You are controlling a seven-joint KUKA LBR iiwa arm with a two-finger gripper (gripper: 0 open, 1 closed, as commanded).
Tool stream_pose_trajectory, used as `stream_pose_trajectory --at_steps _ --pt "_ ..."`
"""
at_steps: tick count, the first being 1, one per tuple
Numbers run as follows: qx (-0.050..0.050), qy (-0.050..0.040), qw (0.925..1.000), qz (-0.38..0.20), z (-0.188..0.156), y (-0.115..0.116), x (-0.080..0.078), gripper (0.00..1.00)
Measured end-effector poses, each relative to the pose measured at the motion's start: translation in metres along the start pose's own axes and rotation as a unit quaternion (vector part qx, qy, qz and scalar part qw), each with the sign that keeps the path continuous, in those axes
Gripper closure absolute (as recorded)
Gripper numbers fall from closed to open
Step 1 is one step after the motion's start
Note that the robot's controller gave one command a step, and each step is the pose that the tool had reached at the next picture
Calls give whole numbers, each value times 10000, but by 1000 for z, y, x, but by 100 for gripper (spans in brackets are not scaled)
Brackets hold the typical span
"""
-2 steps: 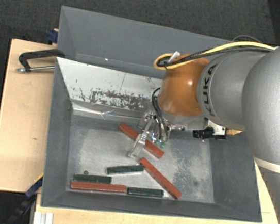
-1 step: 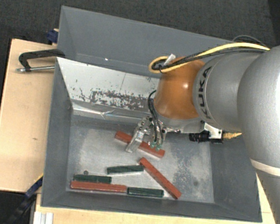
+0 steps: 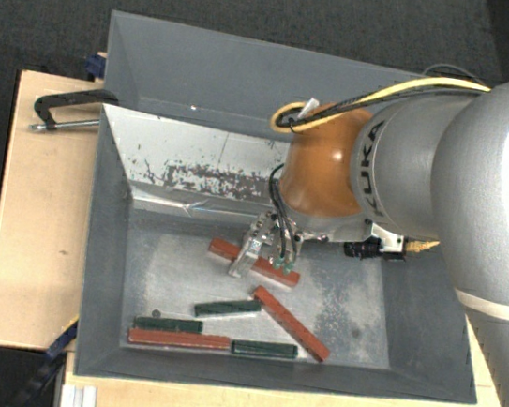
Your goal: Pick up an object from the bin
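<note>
One flat red bar [image 3: 225,250] near the middle of the grey metal bin [image 3: 105,223], toward the back wall, lying crosswise right under the gripper [image 3: 266,255] and partly covered by it. Open or closed: cannot tell. Well apart, toward the front edge: a dark green stick [image 3: 227,309], a longer slanted red bar [image 3: 290,325], a row of red and green bars [image 3: 179,338] along the front wall.

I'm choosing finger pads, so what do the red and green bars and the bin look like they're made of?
The red bars and green bars look like painted wood or hard plastic: matte, flat colour, straight edges. I cannot tell which. The bin looks like bare sheet metal: grey, with a scuffed, reflective back wall.
</note>
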State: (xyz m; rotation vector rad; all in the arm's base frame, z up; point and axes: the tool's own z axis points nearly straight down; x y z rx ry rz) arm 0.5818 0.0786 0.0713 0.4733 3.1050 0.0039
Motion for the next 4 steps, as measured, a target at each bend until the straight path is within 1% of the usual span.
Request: stream_pose_trajectory --at_steps 1,2,3,4 --pt "6 10 10000 0 -3 -1 1 100" --pt "18 36 10000 1 -23 -1 3 100" --pt "-5 -17 10000 -1 -42 0 0 100" --pt "-5 -21 10000 -3 -52 0 0 100"
